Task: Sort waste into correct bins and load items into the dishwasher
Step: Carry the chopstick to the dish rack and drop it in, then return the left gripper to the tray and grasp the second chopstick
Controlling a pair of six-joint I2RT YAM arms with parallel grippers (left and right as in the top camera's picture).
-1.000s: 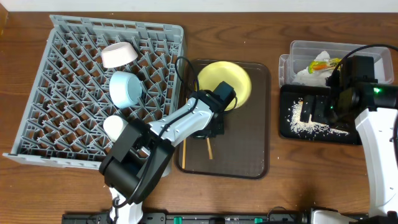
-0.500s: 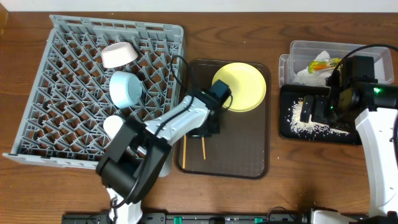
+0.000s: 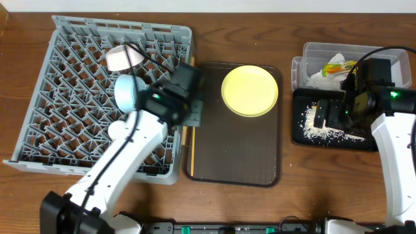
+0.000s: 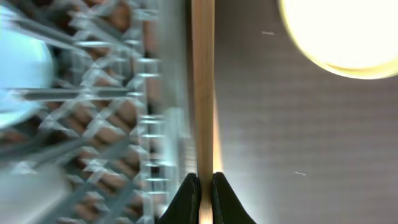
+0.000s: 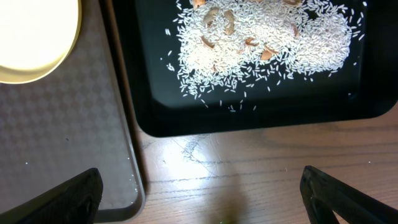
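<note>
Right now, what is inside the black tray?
Whitish rice scraps with a few brownish bits lie spread across the black tray. Overhead, the right arm covers part of it; what lies beneath is hidden.

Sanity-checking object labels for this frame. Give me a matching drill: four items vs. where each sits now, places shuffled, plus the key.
Items
1. plate
2. rice
3. wrapper
4. blue bowl

Places
A. in the rack
B. in the clear tub
C. on the brown tray
D. in the black tray

Pairs: 1-C, 2-D, 3-B, 4-A
</note>
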